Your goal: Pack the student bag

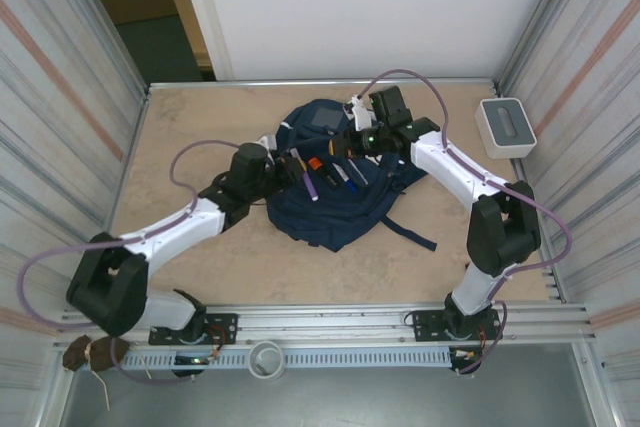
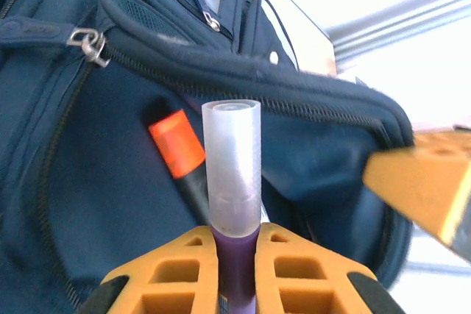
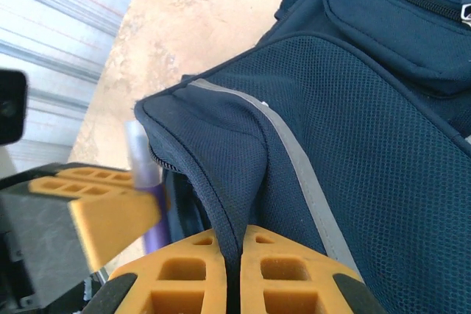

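Note:
The navy student bag (image 1: 335, 212) lies flat in the middle of the table with a pocket held open. My left gripper (image 2: 235, 244) is shut on a purple marker (image 2: 234, 159) with a frosted clear cap, which points into the open pocket. From above, this marker (image 1: 309, 185) lies over the bag beside the left gripper (image 1: 293, 167). My right gripper (image 3: 239, 244) is shut on the bag's mesh fabric edge (image 3: 221, 152) and lifts it; from above, that gripper (image 1: 355, 145) is at the bag's top. An orange-capped marker (image 2: 178, 145) lies inside the pocket.
A white-grey box (image 1: 503, 125) stands at the back right by the wall. Other pens (image 1: 348, 175) lie in the bag's opening. A loose strap (image 1: 408, 235) trails right of the bag. Striped curtains close in both sides.

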Robot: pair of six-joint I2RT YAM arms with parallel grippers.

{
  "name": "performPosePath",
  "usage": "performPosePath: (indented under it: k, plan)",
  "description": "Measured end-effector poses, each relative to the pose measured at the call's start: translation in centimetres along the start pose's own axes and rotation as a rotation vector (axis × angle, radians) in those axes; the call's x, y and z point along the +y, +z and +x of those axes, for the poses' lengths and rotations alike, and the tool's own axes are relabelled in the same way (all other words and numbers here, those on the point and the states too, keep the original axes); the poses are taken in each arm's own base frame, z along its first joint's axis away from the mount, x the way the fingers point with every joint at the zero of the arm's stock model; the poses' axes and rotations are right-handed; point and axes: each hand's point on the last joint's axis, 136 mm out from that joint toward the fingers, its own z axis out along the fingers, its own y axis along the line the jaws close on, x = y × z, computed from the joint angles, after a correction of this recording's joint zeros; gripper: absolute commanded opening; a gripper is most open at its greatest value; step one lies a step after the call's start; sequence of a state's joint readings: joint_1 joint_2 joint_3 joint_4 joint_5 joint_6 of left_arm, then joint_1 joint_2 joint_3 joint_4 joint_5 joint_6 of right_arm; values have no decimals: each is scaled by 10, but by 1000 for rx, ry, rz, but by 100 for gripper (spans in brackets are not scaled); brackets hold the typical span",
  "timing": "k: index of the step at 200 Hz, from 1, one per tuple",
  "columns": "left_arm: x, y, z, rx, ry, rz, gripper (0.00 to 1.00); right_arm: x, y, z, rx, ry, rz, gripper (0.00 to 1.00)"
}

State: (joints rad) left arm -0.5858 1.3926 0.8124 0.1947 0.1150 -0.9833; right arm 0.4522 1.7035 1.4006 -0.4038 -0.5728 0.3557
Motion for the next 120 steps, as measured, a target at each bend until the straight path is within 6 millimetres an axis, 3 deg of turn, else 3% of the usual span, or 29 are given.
performPosePath:
  k: [22, 46, 66, 120]
  plan:
    - [7, 16, 0, -21, -22, -33, 33, -1, 0, 0, -1, 1, 4, 0]
    - [18, 29, 3, -20, -37, -70, 45, 0, 0, -1, -1, 0, 4, 0]
    - [21, 29, 5, -12, -14, -85, 46, -1, 0, 0, 0, 1, 4, 0]
    - [15, 29, 22, 54, 114, -131, 34, -1, 0, 0, 1, 2, 4, 0]
